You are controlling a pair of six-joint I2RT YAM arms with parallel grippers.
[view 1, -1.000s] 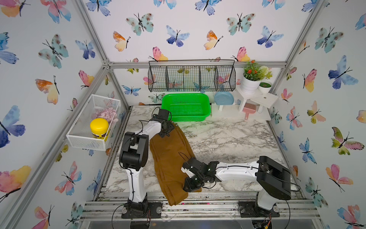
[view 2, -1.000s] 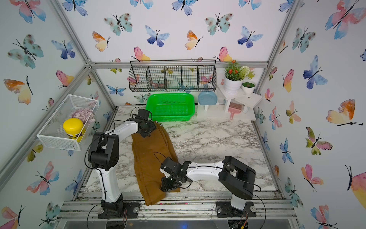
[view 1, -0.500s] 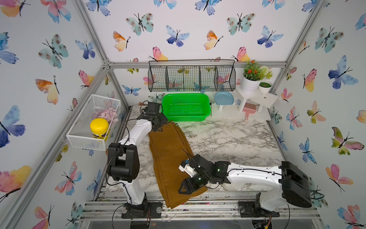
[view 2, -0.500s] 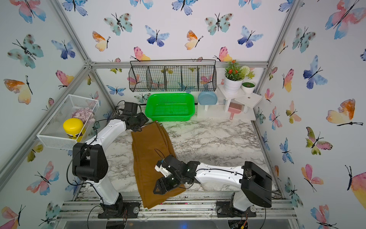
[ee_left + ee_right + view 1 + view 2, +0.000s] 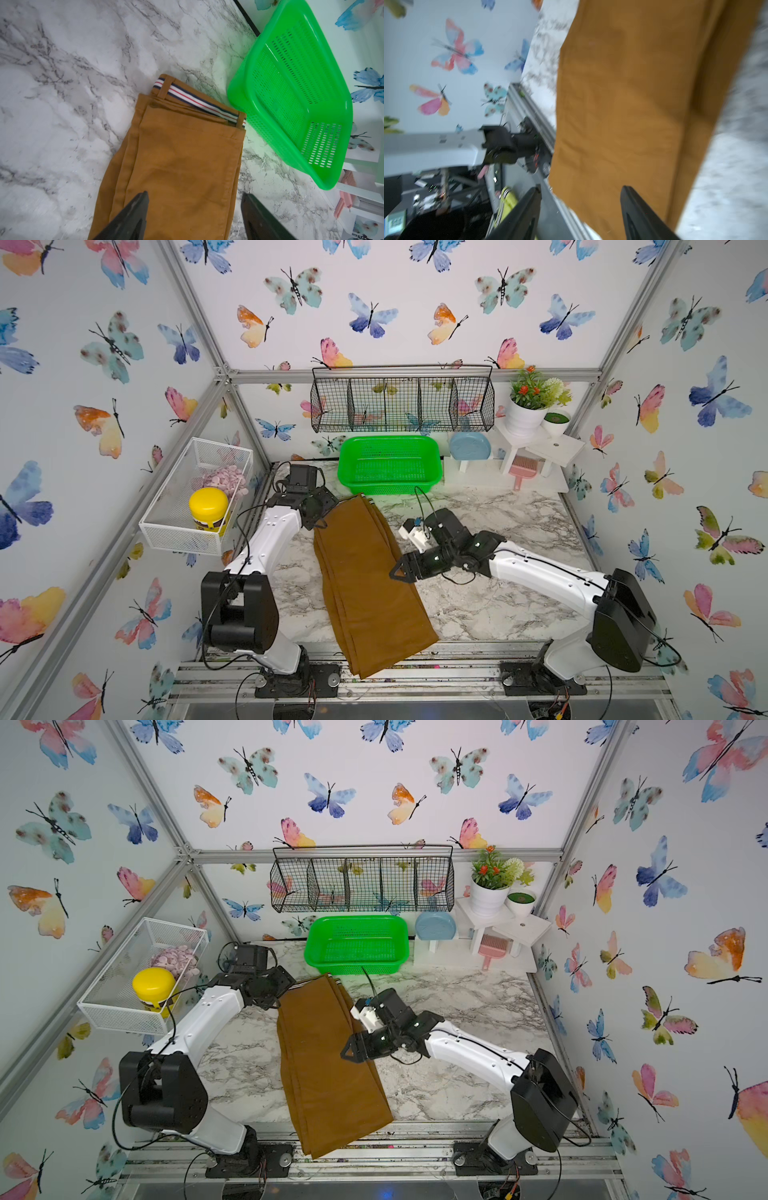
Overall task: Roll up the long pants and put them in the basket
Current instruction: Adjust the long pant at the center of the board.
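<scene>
1. Marble-patterned counter [image 5: 478, 605] is enclosed by butterfly-papered walls. The long pants [image 5: 365, 580] are laid lengthwise on it, folded leg on leg. The striped waistband [image 5: 199, 101] is set just beside the green basket [image 5: 388, 464], and the hems are hung over the front rail [image 5: 465, 649].
2. The left arm is bent at the elbow and reached toward the back of the counter. The left pincer [image 5: 321, 516] is held at the left edge of the waist end. In the left wrist view its jaws are seen apart above the cloth, with nothing clamped.
3. The right arm is stretched across from its base. The right pincer [image 5: 398, 572] is pointed at the right edge of the legs, about midway along them. Its jaws are seen apart and empty in the blurred right wrist view.
4. One second ago the right pincer was set lower, down by the hem end. It has since been lifted and carried farther up the leg. The left pincer, then over the waistband, has been drawn off to the side. The lower legs are seen spread wider than then.
</scene>
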